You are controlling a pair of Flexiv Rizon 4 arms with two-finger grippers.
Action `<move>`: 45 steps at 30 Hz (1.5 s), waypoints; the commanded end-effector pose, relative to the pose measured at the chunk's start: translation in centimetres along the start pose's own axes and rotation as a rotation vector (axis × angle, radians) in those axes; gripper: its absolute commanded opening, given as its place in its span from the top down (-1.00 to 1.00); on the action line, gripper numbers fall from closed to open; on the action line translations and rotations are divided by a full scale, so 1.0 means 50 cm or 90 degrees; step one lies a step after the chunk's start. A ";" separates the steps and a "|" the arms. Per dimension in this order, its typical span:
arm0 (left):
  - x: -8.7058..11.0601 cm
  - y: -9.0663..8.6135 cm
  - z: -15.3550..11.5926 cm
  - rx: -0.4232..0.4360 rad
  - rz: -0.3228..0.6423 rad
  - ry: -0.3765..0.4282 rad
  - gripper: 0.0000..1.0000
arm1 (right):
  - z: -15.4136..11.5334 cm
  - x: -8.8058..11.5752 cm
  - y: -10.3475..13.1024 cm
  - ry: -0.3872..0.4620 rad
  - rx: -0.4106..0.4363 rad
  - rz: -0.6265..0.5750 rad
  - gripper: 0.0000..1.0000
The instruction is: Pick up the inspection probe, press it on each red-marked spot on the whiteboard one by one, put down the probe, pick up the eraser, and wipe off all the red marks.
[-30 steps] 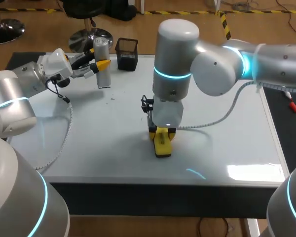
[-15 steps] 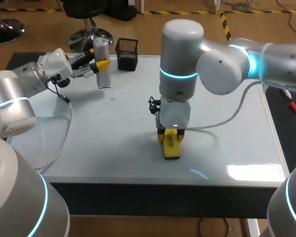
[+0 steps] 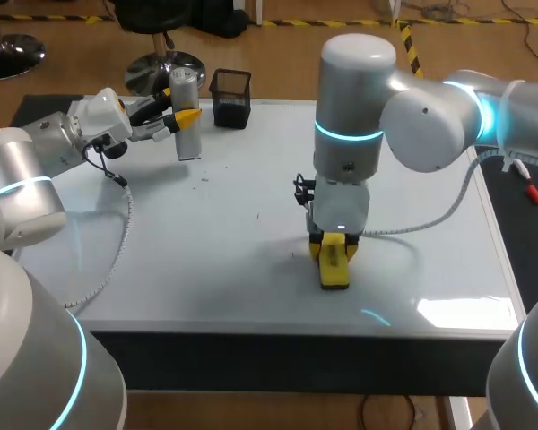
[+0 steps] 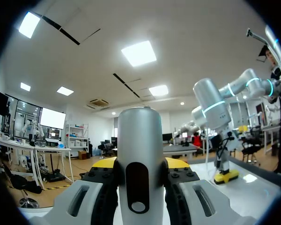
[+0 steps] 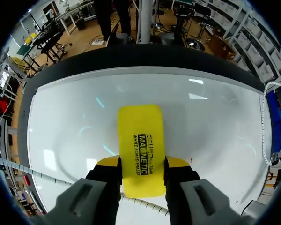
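The yellow rectangular whiteboard eraser (image 3: 334, 264) is lying flat on the glossy white whiteboard (image 3: 206, 242), toward 5 o'clock from the board's middle in the head view, with its long axis running 12-to-6 and its free end pointing at 6, toward the dark front edge of the worktop (image 3: 251, 358). The right end effector (image 3: 334, 249) is clamping the eraser's two long sides from directly above; the right wrist view shows the eraser (image 5: 140, 145) between the yellow tips of the right end effector (image 5: 141, 164), jutting out ahead of them over bare white board. The right arm is coming in from 3 o'clock with its last link standing upright over the eraser, so it is plainly the arm placed for wiping. A tiny red mark is showing beside the right end effector's fingertip; a few tiny dark flecks are sitting toward 10 o'clock from the eraser, so any remaining stroke probably heads that way. Well apart at 10 o'clock, the left end effector (image 3: 181, 121) is gripping the silver cylindrical inspection probe (image 3: 186, 116) upright, just beside the black mesh pen cup (image 3: 230, 97), fingertips (image 4: 105, 163) pressing both flanks of the probe (image 4: 140, 140).
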State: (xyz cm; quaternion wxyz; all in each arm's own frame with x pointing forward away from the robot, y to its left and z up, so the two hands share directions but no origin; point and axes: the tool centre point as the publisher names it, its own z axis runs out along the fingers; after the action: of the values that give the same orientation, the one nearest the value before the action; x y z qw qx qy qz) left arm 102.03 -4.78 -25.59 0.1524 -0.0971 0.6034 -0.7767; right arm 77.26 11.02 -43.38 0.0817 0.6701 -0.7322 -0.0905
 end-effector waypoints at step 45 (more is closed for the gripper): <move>0.000 -0.001 0.000 0.001 0.001 -0.001 1.00 | -0.004 -0.163 -0.042 -0.002 0.034 -0.094 1.00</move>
State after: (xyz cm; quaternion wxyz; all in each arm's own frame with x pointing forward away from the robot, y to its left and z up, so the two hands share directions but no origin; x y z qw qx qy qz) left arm 102.03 -4.78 -25.59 0.1523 -0.0971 0.6034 -0.7767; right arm 80.27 19.83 -43.31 0.0606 0.7239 -0.6826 -0.0795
